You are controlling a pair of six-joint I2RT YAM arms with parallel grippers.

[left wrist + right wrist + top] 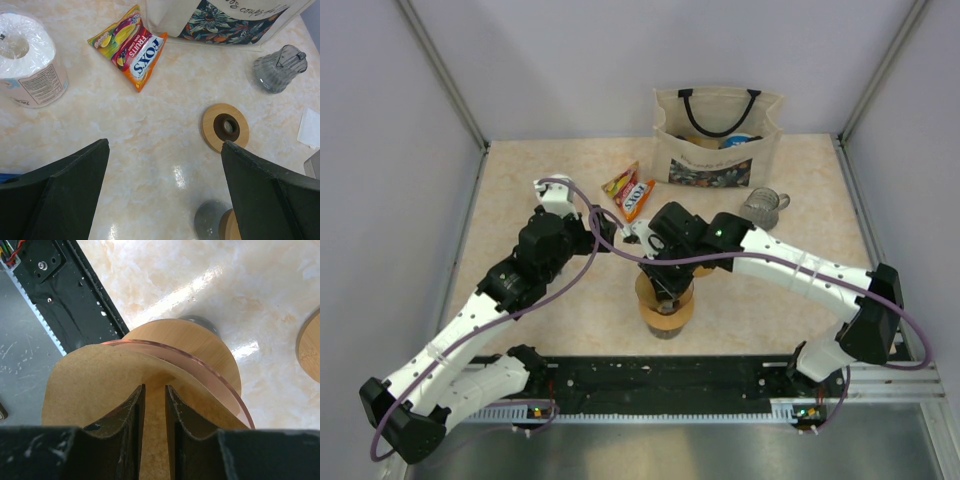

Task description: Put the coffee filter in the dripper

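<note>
Coffee filter (pixel 90 385) loose in the dripper, my right fingers parted at the rim: seating step. Next, I judge: lower, centre. Left hand (pixel 165 165) spread, idle.

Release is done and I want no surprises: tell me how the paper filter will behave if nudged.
The coffee filter looks thin and curves freely, so it is probably floppy and very light. Loose in the dripper, it likely creases easily. It stands above the dripper rim, so a nudge may shift it.
</note>
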